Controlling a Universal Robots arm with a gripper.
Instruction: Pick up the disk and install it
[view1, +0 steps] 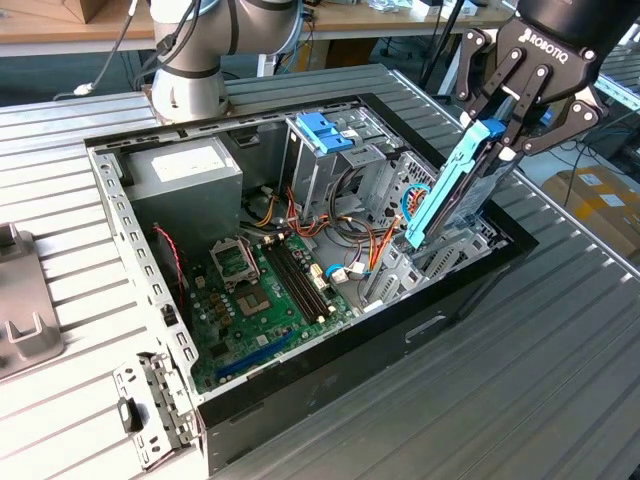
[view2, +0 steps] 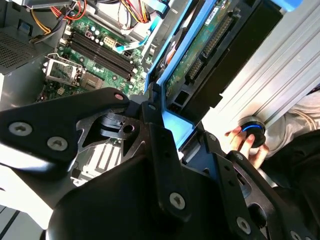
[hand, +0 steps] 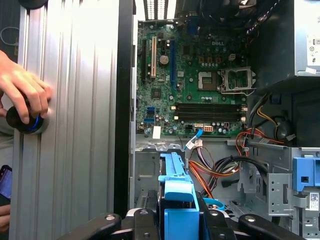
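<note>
Black claw (view1: 505, 140) fingers are pressed onto the top end of the disk (view1: 440, 195), one on each flat side, so it is pinching the disk. The disk hangs from the claw at a slant, its light blue rail facing the exterior view's left and its silver body behind. Its low end dips into the open case (view1: 150, 300) straight under the claw, among the metal bays there; whether it touches them I cannot tell. In the second wrist view the claw (view2: 172, 125) grips the blue frame, and the disk (view2: 200, 55) shows its green circuit board and connector strip. In the first wrist view the rail (hand: 175, 185) runs out from between the claw (hand: 177, 220) fingers.

Just past the disk's low end lie orange and red cables (view1: 375, 245). Farther from the claw stands the drive cage (view1: 330, 170) with a blue bracket (view1: 325, 130) on top. Beyond that, the green board (view1: 270, 290) covers the case floor, and the grey power box (view1: 185, 170) sits in the far corner. The case rests on a ribbed metal surface (view1: 500, 400).

Off to the side of the claw, outside the case, a person's hand (hand: 25, 85) rests on a black knob (hand: 27, 122) with a blue ring.
</note>
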